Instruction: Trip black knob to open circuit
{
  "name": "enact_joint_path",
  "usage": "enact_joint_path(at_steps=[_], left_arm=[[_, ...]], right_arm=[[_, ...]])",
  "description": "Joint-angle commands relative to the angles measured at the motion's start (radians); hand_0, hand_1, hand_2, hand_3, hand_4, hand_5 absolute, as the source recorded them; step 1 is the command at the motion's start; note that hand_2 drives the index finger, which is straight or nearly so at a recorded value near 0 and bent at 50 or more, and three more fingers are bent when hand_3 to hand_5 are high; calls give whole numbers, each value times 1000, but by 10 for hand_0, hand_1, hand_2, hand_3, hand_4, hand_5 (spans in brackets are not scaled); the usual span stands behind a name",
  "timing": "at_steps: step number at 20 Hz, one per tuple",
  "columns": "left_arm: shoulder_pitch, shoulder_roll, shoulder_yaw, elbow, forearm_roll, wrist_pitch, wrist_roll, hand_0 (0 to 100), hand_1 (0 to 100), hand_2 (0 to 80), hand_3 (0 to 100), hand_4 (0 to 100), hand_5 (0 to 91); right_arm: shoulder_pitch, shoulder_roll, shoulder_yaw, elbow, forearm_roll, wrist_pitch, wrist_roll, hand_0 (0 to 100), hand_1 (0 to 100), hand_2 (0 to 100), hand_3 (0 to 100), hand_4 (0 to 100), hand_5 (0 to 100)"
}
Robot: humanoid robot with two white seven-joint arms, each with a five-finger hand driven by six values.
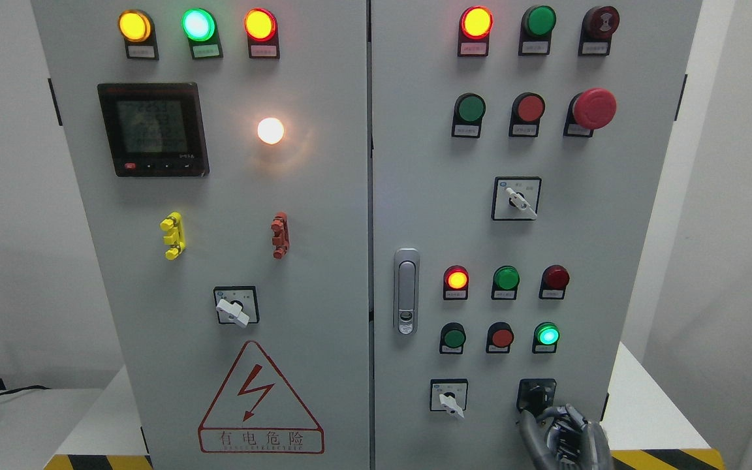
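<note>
The cabinet (324, 215) fills the view, two grey doors side by side, both shut. What is inside cannot be seen; only the panel fittings show. The left door carries a meter (153, 128), three lit lamps along the top, a white lamp, yellow and red clips, a white-handled switch and a warning triangle (260, 399). The right door carries rows of lamps and buttons, a red mushroom stop (594, 108), a door latch (406, 290) and two white-handled switches.

The black knob (536, 394) sits at the lower right of the right door, just right of the lower white switch (449, 395). The right hand (562, 436) comes up from the bottom edge and reaches it: the fingers are curled, their tips at the knob's lower edge and seemingly touching it. Whether they grip it firmly cannot be told.

In my judgement the reach is done and the turn itself is left; the knob's position cannot be read. The left arm is out of view.
</note>
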Motion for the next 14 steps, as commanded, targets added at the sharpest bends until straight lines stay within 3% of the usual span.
enact_joint_path(at_steps=[1, 14], left_arm=[[0, 1, 0, 0, 5, 0, 0, 120, 389, 0, 0, 0, 0], [0, -1, 0, 0, 5, 0, 0, 120, 389, 0, 0, 0, 0]], right_arm=[[0, 0, 20, 4, 1, -2, -1, 401, 631, 558, 964, 1000, 1000], [2, 0, 9, 4, 5, -2, -2, 405, 626, 532, 949, 1000, 1000]])
